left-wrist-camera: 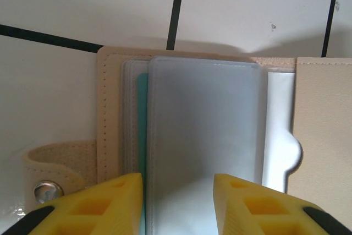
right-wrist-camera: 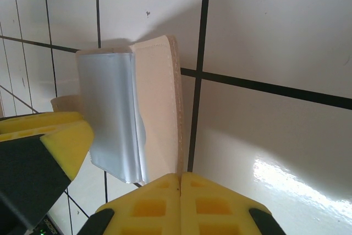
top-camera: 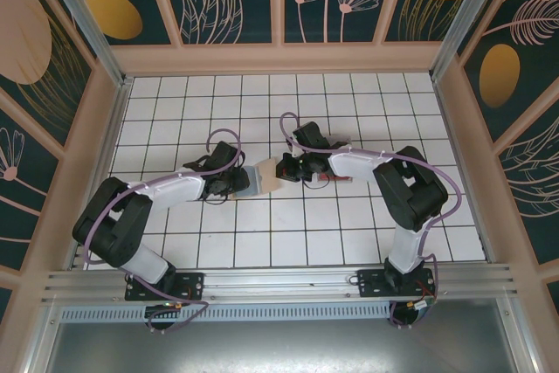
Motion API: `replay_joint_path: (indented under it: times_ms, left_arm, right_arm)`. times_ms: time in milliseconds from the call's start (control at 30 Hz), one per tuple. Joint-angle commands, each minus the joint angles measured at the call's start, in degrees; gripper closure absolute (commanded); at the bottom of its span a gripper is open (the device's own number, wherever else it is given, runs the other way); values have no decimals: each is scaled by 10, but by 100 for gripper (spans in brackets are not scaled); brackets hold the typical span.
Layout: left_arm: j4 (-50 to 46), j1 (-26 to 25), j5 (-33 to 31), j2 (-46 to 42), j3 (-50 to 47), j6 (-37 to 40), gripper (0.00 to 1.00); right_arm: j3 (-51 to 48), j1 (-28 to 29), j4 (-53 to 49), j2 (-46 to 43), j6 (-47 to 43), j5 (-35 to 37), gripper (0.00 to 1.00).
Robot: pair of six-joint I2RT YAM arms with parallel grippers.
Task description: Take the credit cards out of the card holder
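The card holder [top-camera: 260, 179] lies open at the middle of the white tiled table [top-camera: 349, 224] in the top view, between the two grippers, which meet over it from either side. The left gripper [top-camera: 234, 183] comes in from the left of the frame and the right gripper [top-camera: 288, 169] from the right. In the left wrist view the left gripper [left-wrist-camera: 179, 205] sits at the bottom edge with its yellow fingertips [left-wrist-camera: 118, 202] spread. A frosted plastic sleeve [left-wrist-camera: 203, 136] fills the gap between them and runs on under the right-hand fingertip; whether they press on it cannot be told. The card holder's tan stitched cover [left-wrist-camera: 110, 108] frames the sleeves on the left. A thin teal card edge [left-wrist-camera: 142, 125] shows beside the top sleeve. A strap [left-wrist-camera: 60, 160] with a metal snap [left-wrist-camera: 47, 192] curls out at the lower left, and a second tan panel stands along the right edge of the frame. In the right wrist view the right gripper [right-wrist-camera: 180, 202] has its fingertips pressed together at the bottom centre. The edge of the card holder's tan flap [right-wrist-camera: 157, 108] runs down into the seam between them, so it appears pinched there. The grey-blue sleeve [right-wrist-camera: 107, 114] lies against that flap on its left.
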Motion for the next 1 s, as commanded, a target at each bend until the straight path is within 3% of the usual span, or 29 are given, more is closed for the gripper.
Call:
replay_joint_path:
  times_ms: [0,600,967]
  left_arm:
    - [-13,2,-4,11,6,14,60]
    - [93,2,105,-36,-13,25,60]
    - [181,0,210,8,17,13,62]
  right_arm:
    - [3,3,5,0,4,3,100]
    - [4,3,3,2,5,4,100]
    - [2,3,4,2,7,6,100]
